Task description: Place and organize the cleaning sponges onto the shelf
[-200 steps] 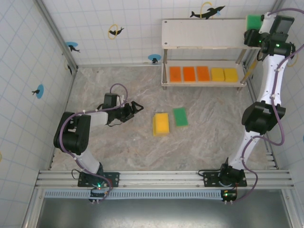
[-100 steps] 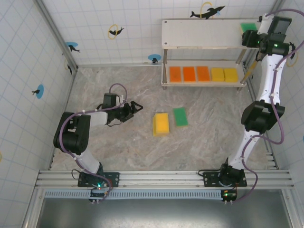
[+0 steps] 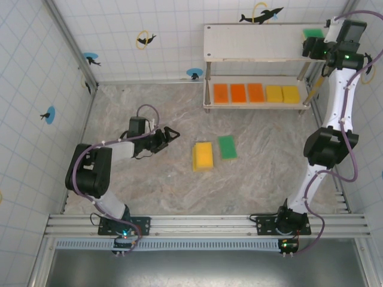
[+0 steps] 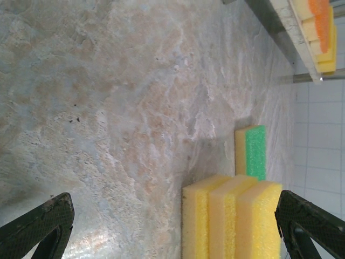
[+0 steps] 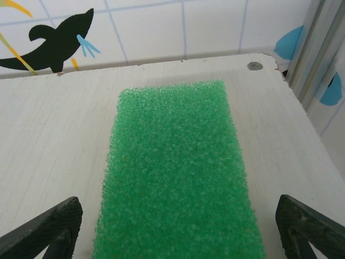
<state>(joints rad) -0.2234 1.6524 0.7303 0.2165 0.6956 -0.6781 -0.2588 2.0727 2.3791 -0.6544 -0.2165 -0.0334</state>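
**Green sponge on the top tier, both grippers spread**

The green sponge (image 3: 312,33) (image 5: 178,172) lies flat on the upper board of the shelf (image 3: 257,42) (image 5: 54,135), at its 3 o'clock end, near the corner. The right gripper (image 3: 312,46) (image 5: 178,208) hovers over it with its fingers spread wide. One finger stands on either side of the sponge, and neither touches it.

On the lower tier (image 3: 257,105), three orange sponges (image 3: 238,92) and two yellow sponges (image 3: 282,94) sit in one row, side by side, oranges toward 9 o'clock.

Four sponges lie on the tabletop (image 3: 149,191) (image 4: 108,81) near its centre. The three loose yellow sponges have the green-faced sponge (image 3: 227,146) (image 4: 253,151) just beside them at 2 o'clock.

The left gripper (image 3: 170,134) (image 4: 172,208) is low over the tabletop at 9 o'clock of the loose yellow sponges. It is apart from the sponges, spread and holding nothing.
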